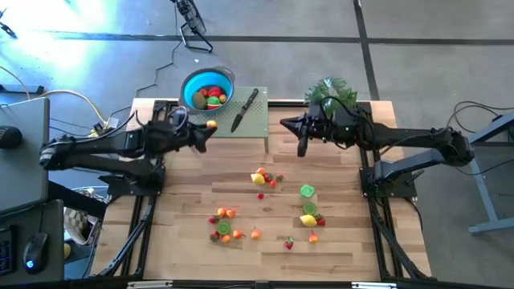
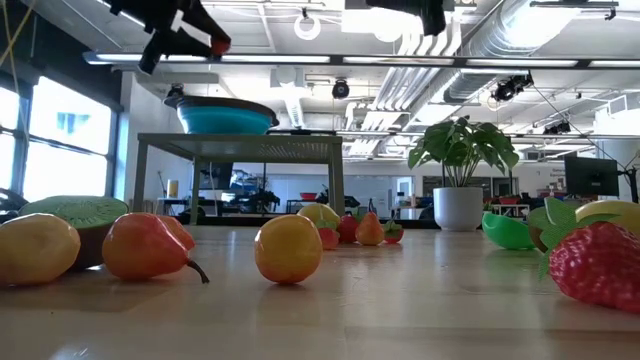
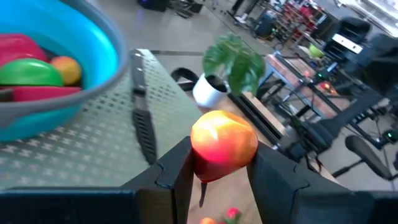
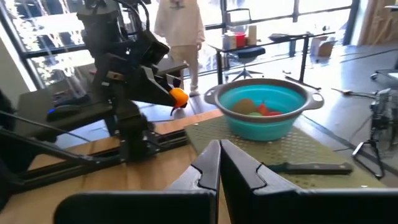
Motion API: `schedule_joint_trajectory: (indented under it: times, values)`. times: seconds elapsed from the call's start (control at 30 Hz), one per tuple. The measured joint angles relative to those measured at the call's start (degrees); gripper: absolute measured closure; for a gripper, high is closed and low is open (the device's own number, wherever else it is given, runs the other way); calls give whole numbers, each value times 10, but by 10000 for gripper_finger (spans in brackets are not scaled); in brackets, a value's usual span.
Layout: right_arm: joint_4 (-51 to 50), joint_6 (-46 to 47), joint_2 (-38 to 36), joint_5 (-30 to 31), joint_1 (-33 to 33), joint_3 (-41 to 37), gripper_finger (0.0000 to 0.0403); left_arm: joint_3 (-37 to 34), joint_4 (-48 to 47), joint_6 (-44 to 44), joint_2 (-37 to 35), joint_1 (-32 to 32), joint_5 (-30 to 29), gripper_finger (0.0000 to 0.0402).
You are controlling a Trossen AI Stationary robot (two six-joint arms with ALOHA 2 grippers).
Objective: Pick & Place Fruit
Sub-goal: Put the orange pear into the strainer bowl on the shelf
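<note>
One orange-red fruit [image 3: 222, 144] gripped in left gripper [image 3: 219, 169] jaws, right gripper [image 4: 219, 163] jaws closed empty, no legible writing

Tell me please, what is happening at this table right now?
The robot is putting toy fruit into the blue bowl. The left gripper holds a red-orange fruit piece in the air beside the raised grey stand that carries the bowl and a knife. The bowl already contains several pieces. Many more fruit pieces lie on the wooden table. The right gripper waits shut near the potted plant.
</note>
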Motion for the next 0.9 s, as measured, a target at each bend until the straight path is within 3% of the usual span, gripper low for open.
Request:
schedule_joint_trajectory:
  times: [0.17, 0.53, 0.73, 0.9]
  values:
    - [0, -26, 0, -1, -19, 0, 399, 0, 0, 7, 1, 81, 63, 273]
    - [0, -52, 0, -34, -65, 0, 399, 2, 24, 39, 18, 192, 124, 273]
    - [0, -57, 0, -62, -98, 0, 399, 67, -4, 83, 78, 235, 146, 273]
    - [-2, -57, 0, -91, -121, 0, 399, 147, -90, 114, 139, 278, 148, 273]
